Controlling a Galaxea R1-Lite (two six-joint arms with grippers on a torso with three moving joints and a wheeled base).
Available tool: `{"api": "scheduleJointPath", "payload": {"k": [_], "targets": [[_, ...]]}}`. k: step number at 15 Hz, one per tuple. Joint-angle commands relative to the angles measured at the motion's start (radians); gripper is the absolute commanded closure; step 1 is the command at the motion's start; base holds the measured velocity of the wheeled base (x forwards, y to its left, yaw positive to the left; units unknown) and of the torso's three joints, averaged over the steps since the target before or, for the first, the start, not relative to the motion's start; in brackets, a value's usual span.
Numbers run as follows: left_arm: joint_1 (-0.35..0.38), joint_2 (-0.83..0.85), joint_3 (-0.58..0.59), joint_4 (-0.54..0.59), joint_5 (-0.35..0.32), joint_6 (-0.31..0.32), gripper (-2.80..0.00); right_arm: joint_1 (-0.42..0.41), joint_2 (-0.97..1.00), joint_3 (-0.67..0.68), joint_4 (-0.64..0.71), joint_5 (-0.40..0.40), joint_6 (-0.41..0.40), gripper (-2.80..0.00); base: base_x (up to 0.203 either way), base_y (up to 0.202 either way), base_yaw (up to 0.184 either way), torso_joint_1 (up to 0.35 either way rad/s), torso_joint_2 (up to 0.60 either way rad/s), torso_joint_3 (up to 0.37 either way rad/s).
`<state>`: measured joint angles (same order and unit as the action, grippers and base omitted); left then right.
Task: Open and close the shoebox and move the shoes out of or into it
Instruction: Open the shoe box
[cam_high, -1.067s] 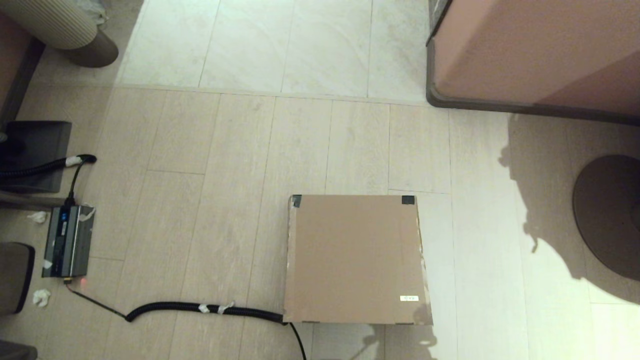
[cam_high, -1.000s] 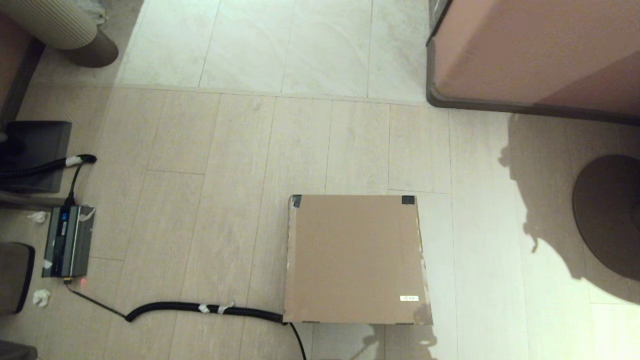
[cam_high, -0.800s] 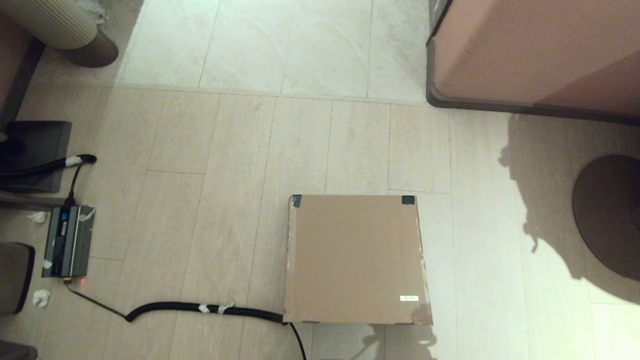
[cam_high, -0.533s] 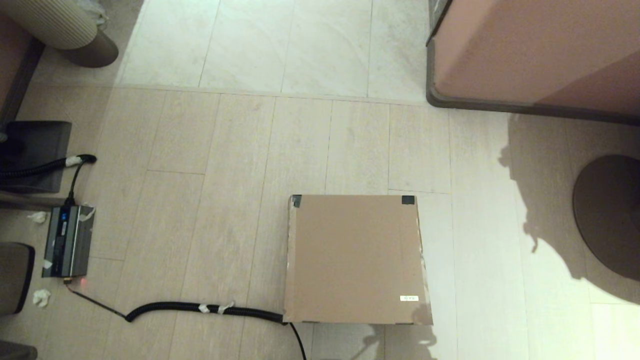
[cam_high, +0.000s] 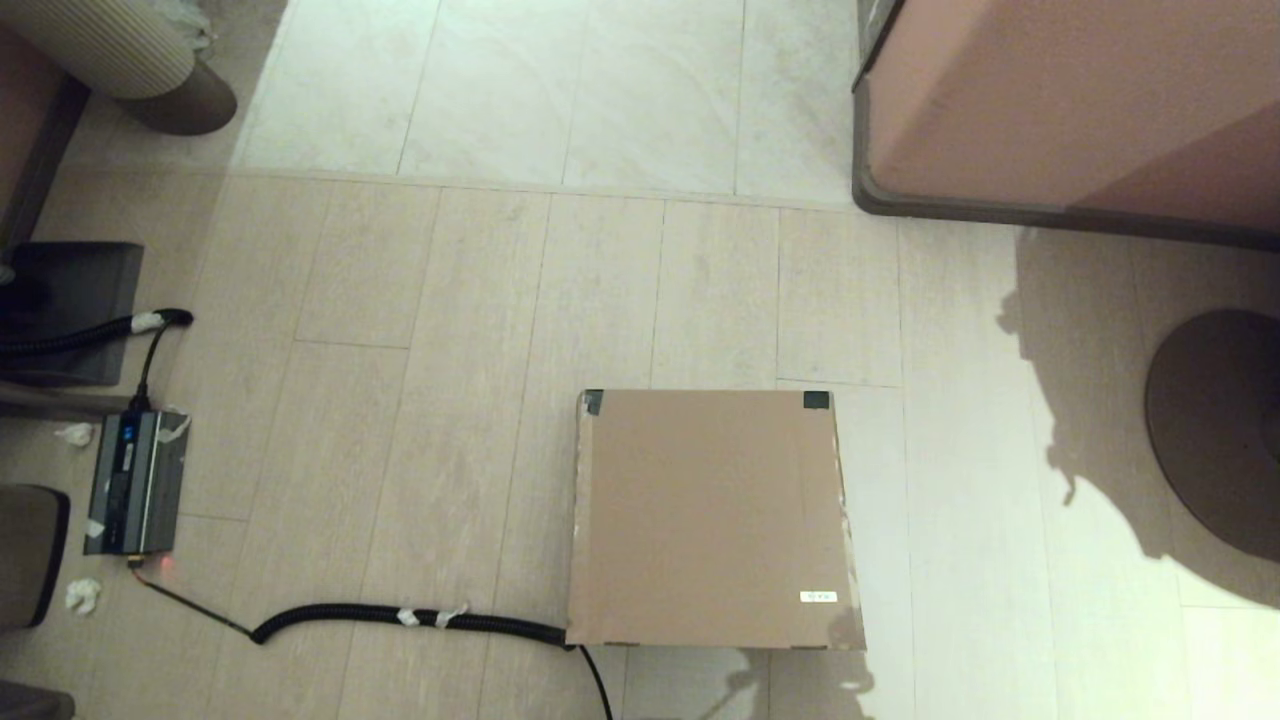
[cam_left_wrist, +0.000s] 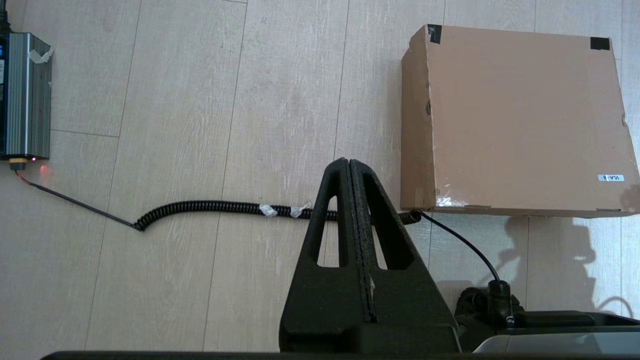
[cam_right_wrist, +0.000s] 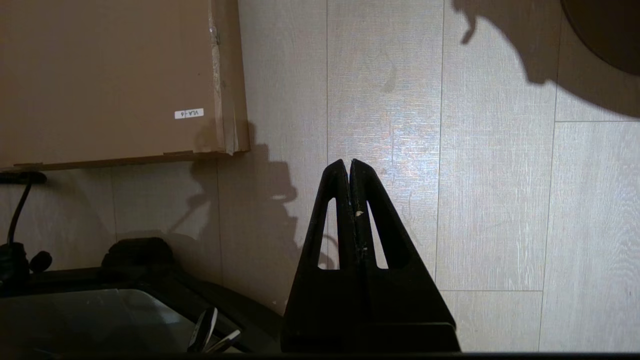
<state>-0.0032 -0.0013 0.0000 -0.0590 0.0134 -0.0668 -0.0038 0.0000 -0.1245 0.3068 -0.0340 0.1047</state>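
The left gripper (cam_left_wrist: 349, 162) is hanging above the floor (cam_high: 450, 300) with its two black fingers pressed together, holding nothing. In the left wrist view it is sitting over a coiled black cable (cam_left_wrist: 210, 206), with the shoebox (cam_left_wrist: 515, 120) lying just beside its tip and apart from it. The right gripper (cam_right_wrist: 348, 164) is likewise hovering over bare floor with its fingers touching each other and nothing between them; the box's corner with the small white label (cam_right_wrist: 189, 113) is lying near it, not in contact.

The shoebox (cam_high: 708, 515) is resting flat on the floor with its lid down, black tape (cam_high: 816, 400) showing on the two far corners. The shoes are not showing anywhere. The cable (cam_high: 400, 616) is running from the box's near left corner toward a grey power unit (cam_high: 135, 483). A pinkish-brown cabinet (cam_high: 1070, 100) is standing well beyond the box to the right.
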Motion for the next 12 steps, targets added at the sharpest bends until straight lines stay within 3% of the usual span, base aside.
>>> {"api": "scheduleJointPath", "payload": {"k": [1,12], "targets": [[0.0,0.001,0.018,0.0,0.0,-0.001,0.0,-0.001,0.002,0.0,0.002,-0.001,0.003,0.0,0.0,0.0,0.0,0.0,0.0,0.0],[0.0,0.0,0.017,0.002,-0.015,0.028,0.0,-0.001,0.002,0.001,0.002,-0.01,-0.007,0.0,0.0,0.0,0.0,0.0,0.0,0.0]]}}
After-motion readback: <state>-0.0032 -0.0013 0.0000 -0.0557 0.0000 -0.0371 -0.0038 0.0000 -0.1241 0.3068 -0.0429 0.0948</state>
